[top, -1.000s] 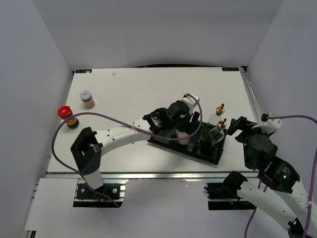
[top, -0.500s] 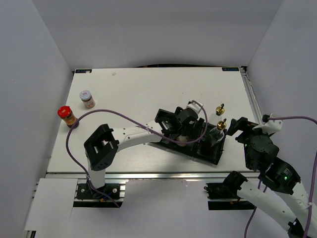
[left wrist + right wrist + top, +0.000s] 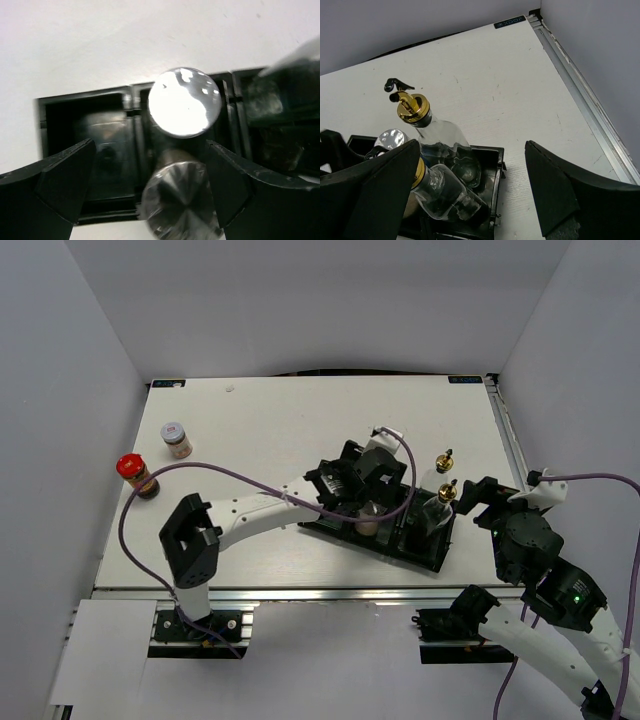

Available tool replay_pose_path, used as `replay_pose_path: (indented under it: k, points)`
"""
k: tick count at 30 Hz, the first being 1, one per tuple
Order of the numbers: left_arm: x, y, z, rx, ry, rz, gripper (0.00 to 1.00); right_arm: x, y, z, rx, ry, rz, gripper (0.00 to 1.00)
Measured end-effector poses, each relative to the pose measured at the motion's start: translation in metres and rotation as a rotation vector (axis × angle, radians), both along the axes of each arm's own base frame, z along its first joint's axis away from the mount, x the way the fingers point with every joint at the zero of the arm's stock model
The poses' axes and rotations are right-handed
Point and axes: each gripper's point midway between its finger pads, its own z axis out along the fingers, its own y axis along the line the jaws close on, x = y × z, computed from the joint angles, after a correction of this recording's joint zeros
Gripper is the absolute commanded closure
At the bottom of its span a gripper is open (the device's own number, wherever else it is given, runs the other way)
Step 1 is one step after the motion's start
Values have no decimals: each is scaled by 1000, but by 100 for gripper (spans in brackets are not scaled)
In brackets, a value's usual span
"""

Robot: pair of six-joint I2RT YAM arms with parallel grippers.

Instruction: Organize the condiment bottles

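Left gripper (image 3: 149,165), jaws spread wide and empty, hovers directly above two silver-capped shakers (image 3: 184,102) at the black tray (image 3: 85,125)'s middle compartment. Placement looks done. Next it must lift clear, then reach far leftward for the red-capped jar (image 3: 137,475) and the pale-lidded jar (image 3: 176,439).

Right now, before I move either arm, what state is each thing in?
Tray: left compartment empty.
Far shaker: capped, upright, middle compartment.
Near shaker: capped, upright, same compartment.
Rear bottle: pourer on, right end compartment.
Front bottle: pourer on, same compartment.
Red-capped jar: capped, upright, outside tray.
Pale-lidded jar: lidded, upright, outside tray.
Left gripper: open, empty, over shakers.
Right gripper: open, empty.
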Motion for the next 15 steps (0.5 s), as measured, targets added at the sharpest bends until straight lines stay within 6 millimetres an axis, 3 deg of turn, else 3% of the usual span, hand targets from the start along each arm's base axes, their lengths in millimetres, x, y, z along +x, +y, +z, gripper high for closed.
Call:
replay_pose_path:
  k: [6,11,13,15]
  points:
    - [16,48,64,-39,-108,147,2,1,7,3,0,-7,40,11]
    - [42,102,116,-129,-179,290,2,2,12,5,-9,-13,68,11]
    - [58,131,131,-167,-196,370,2,2,14,4,-16,-6,80,11]
    - [81,177,140,-197,-213,504,2,3,18,4,-25,-2,99,10]
